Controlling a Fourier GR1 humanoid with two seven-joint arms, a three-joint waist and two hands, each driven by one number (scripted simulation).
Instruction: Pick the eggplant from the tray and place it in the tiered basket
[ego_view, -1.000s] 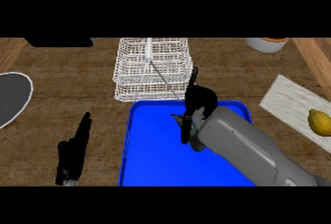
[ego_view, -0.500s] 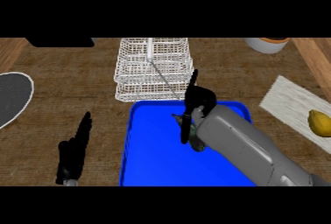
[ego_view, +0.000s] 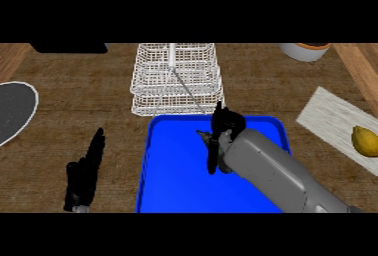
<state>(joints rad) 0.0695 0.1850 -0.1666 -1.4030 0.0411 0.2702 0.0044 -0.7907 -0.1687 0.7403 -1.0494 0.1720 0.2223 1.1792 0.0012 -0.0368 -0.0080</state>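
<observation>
The blue tray (ego_view: 173, 170) lies at the counter's front centre. Just behind it stands the white wire tiered basket (ego_view: 176, 77). My right hand (ego_view: 224, 131) hovers over the tray's far right part, close to the basket's front edge. Its fingers are curled round a dark rounded shape that I take to be the eggplant (ego_view: 227, 121), which is mostly hidden by the hand. No other eggplant shows on the tray's bare blue surface. My left hand (ego_view: 85, 172) rests open on the wood left of the tray.
A dark round plate (ego_view: 11, 112) lies at the left edge. At the right, a pale board (ego_view: 332, 117) carries a yellow lemon (ego_view: 365, 141). A white pot (ego_view: 306, 50) stands at the back right and a black object (ego_view: 70, 47) at the back left.
The right hand's upright finger has drawn down and curled in. The hand stays at the tray's far edge. The left hand has not moved.
</observation>
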